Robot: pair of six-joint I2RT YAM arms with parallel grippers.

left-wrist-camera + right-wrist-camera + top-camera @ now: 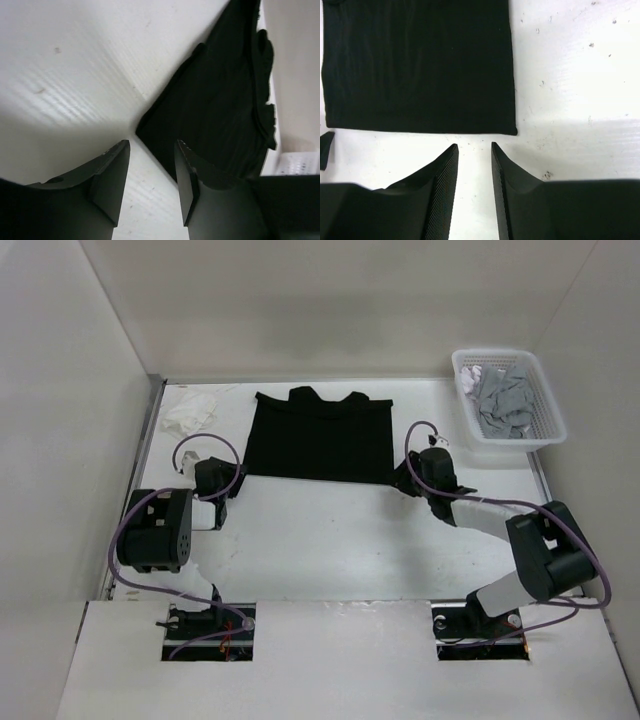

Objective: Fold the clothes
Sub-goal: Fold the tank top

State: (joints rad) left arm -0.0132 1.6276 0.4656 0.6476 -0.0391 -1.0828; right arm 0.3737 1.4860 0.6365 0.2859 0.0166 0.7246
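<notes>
Black shirt [320,435] lies flat on the white table [320,540], far-centre, as a neat rectangle w/ straight sides and a straight near edge; neck bump on the far edge, no sleeves sticking out. Looks part-folded at least, prob. sleeves tucked in. Judging by how broad it is, one or more folds across are likely left to make a compact stack. Left pincer [152,145] sits just off the shirt's near-left corner, jaws apart, the corner showing in the gap between them, not yet gripped. Right pincer [474,146] sits just off the near-right corner, jaws a narrower way apart, also empty; the shirt edge lies just beyond the tips, not touching. Table is white, matt, w/ small specks and scuffs. Plain pale walls [60,390] box it in left, far and right. A crumpled white cloth [188,412] lies far-left, a white basket [510,452] w/ grey garments [505,400] far-right, both apart from the shirt.
</notes>
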